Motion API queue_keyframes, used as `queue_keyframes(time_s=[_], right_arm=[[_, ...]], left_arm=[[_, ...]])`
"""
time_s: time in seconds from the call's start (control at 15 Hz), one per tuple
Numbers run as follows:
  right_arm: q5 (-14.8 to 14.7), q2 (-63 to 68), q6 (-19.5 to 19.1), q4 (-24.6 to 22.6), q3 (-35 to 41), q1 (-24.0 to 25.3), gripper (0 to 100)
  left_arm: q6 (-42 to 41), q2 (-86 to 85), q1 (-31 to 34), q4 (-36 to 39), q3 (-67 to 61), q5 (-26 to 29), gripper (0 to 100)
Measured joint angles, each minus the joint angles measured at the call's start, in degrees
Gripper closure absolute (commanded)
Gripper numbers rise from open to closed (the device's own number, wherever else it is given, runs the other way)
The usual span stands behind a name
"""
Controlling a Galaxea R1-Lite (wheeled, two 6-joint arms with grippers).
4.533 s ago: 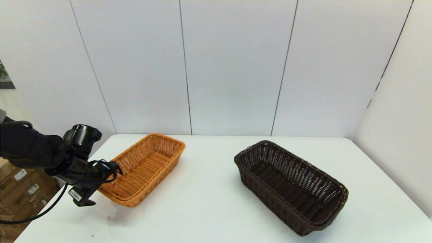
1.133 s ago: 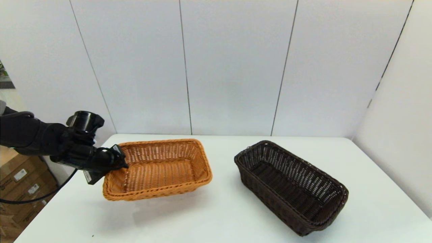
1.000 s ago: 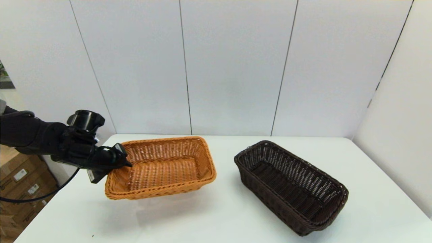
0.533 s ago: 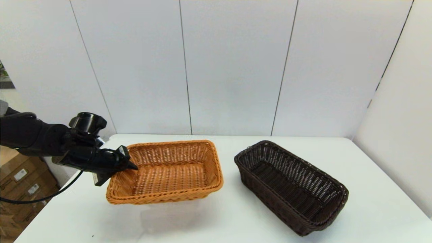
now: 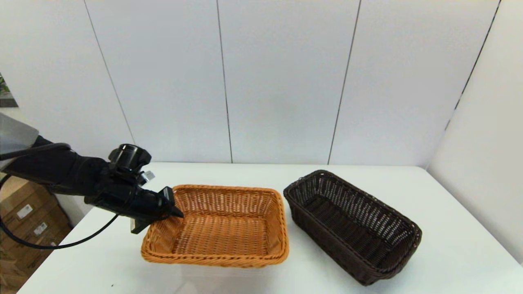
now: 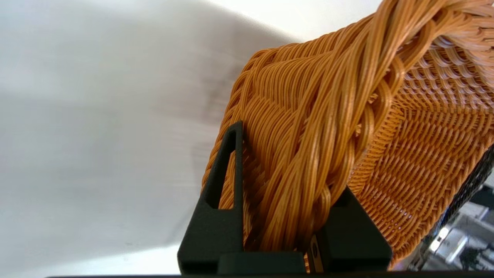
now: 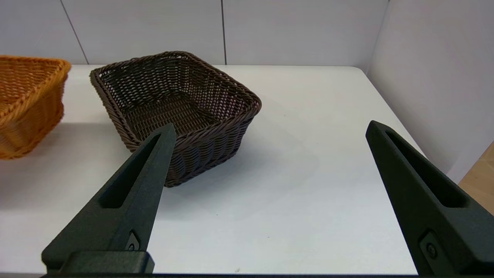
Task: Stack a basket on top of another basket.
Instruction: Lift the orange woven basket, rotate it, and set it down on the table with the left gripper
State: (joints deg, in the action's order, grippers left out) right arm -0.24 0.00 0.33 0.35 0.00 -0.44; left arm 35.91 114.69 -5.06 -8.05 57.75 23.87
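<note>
Head view: the left gripper [image 5: 173,212] is clamped on the left short rim of the orange-tan basket [image 5: 229,228], which is held just above the front middle of the white table [image 5: 261,179]. Its right short rim is just beside the near left corner of the dark brown basket [image 5: 351,224]; I cannot tell if they touch. The dark basket lies diagonally on the right half of the table, with free surface behind it, to its right and along the front edge. The right arm is not seen here.

Left wrist view: the two black fingers [image 6: 225,185] grip the braided rim of the orange-tan basket [image 6: 347,116] between them, one outside the wall and one inside.

Right wrist view: the right gripper [image 7: 270,129] hangs with its fingers spread wide and empty, near the front right of the table, well apart from the dark brown basket [image 7: 173,104].

Compared with half a second ago, the orange-tan basket has travelled rightward and toward the front, closing the gap to the dark one, which has not moved.
</note>
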Motion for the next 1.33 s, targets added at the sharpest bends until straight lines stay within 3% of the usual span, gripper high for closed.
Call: queue_keyframes(time_s=[0.93,1.33], right_arm=[[0.0,0.0,0.0,0.0,0.0,0.0,0],[0.0,0.0,0.0,0.0,0.0,0.0,0]], left_arm=[[6.3,4.1,-4.9,0.7,3.4,-0.9,100],[6.4,5.3,-6.5,0.5,4.1,-4.5,100]])
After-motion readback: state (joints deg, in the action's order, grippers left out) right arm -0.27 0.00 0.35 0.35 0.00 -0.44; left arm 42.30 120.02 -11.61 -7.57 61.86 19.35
